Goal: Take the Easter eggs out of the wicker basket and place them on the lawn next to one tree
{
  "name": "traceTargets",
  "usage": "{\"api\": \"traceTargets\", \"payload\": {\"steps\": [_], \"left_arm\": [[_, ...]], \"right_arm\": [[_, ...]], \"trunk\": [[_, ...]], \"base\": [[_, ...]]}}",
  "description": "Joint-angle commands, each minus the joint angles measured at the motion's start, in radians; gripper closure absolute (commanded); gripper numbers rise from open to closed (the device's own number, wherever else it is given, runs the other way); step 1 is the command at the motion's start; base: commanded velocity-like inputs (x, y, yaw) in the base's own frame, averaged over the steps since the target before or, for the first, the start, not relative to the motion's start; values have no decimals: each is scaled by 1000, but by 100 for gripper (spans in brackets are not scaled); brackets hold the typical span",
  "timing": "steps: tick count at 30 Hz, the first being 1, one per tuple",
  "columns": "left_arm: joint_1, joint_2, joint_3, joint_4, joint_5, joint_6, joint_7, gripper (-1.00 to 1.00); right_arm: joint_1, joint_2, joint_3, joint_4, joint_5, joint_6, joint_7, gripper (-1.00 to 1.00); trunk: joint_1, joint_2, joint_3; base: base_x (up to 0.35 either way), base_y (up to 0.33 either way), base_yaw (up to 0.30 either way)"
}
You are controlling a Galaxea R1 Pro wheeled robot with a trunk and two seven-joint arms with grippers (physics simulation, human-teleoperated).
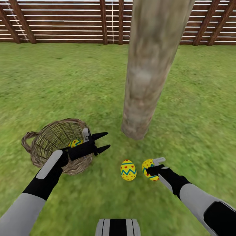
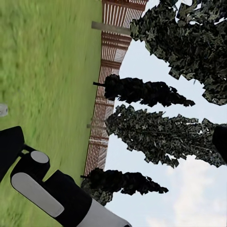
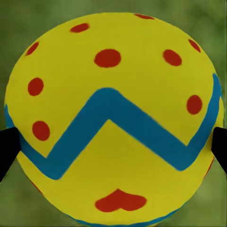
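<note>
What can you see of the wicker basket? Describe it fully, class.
The basket is small, round and brown, of open woven wicker with a thick braided rim and a loop handle on its far-left side. It sits on the lawn, left of the tree trunk. One egg is inside. The open left claw hangs over its right rim.

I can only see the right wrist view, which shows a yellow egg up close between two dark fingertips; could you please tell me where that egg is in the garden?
Observer: The egg in the right gripper is low over the grass, near the foot of the tree trunk.
Operator: Thank you. Is another egg already there?
Observer: Yes, one egg lies on the grass just beside yours.
Operator: And the third?
Observer: It sits in the basket, with the open left gripper at the basket's rim.
</note>
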Motion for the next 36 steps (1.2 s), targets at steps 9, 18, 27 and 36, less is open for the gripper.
{"api": "traceTargets", "payload": {"steps": [9,18,27,36], "left_arm": [[-1,1,-2,0,-9,0,-12,-100],[-1,-7,-5,-8,-7,0,-14,-100],[-1,-8,-6,-2,-4,0,-17,-100],[1,-8,-6,-2,-4,0,-16,-100]], "right_arm": [[0,-1,8,-8,-11,7,-6,100],[-2,53,18,-12,-8,7,-10,100],[-3,75,27,-10,-8,7,-16,100],[-3,72,25,-11,-8,7,-18,100]], "trunk": [[0,0,-1],[1,0,-5],[4,-2,-28],[7,-4,-59]], "base": [[184,0,0],[0,0,0],[0,0,0],[0,0,0]]}}
